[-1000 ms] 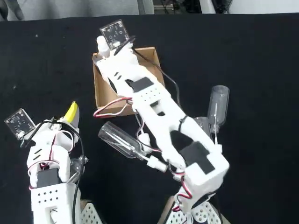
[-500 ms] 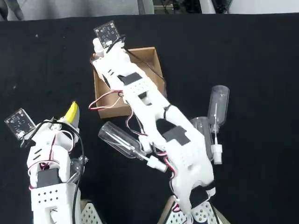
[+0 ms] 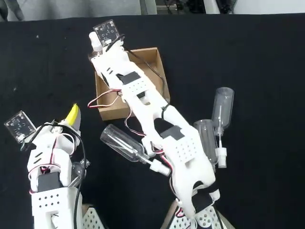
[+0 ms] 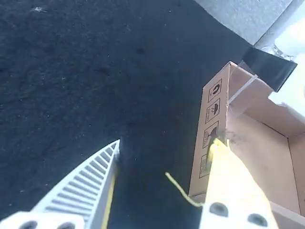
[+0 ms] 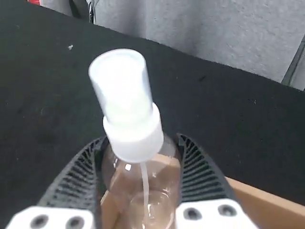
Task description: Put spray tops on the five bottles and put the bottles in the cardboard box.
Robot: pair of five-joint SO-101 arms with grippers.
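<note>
Gripped bottle [image 5: 138, 186] farther across cardboard box [image 3: 155, 59]

Your table's black cloth [image 3: 267, 57] spread wide under the whole workspace, one tiny white speck [image 3: 37, 36] on it toward your far left, a grey backdrop [image 3: 71, 8] rising behind the far edge, dark clutter [image 3: 190, 5] beyond that edge near the middle

held bottle [image 5: 143, 191] above box [image 3: 153, 57] far-left corner; lying bottle [image 3: 121, 142] before box; bottle pair [image 3: 214, 128] right.

A black table [image 3: 257, 57] bears a cardboard box [image 3: 108, 104] and three lying bottles [image 3: 121, 142].
</note>
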